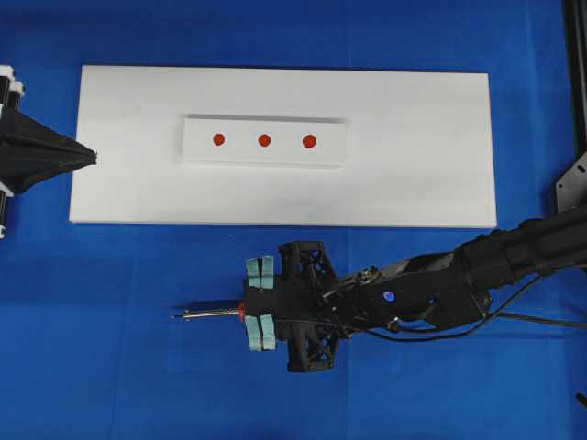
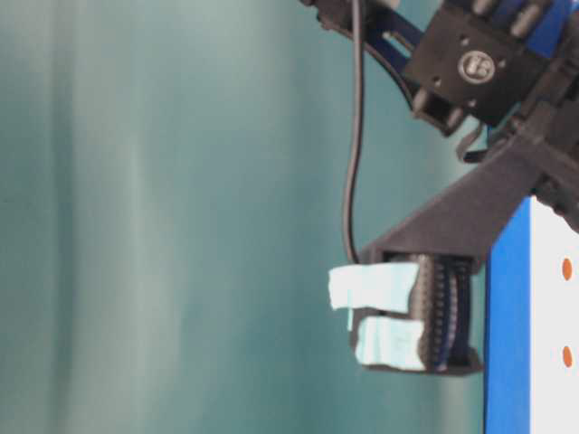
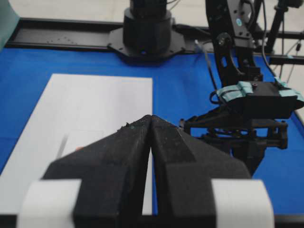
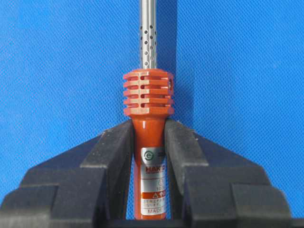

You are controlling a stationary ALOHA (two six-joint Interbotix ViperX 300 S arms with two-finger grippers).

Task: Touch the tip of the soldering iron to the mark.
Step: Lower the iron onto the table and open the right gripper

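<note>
The soldering iron [image 4: 148, 123] is clamped by its orange handle in the right gripper [image 4: 148, 142], level over the blue mat, tip well short of the mark [image 1: 264, 140]; contact remains outstanding, and the left gripper [image 3: 151, 124] sits closed, empty.

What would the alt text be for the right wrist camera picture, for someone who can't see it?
Seen from the wrist, the right end effector is clamped on the orange-red handle of a soldering iron. Its thin silver shaft, dotted with small holes, runs straight up out of the picture over a blue cloth.
</note>
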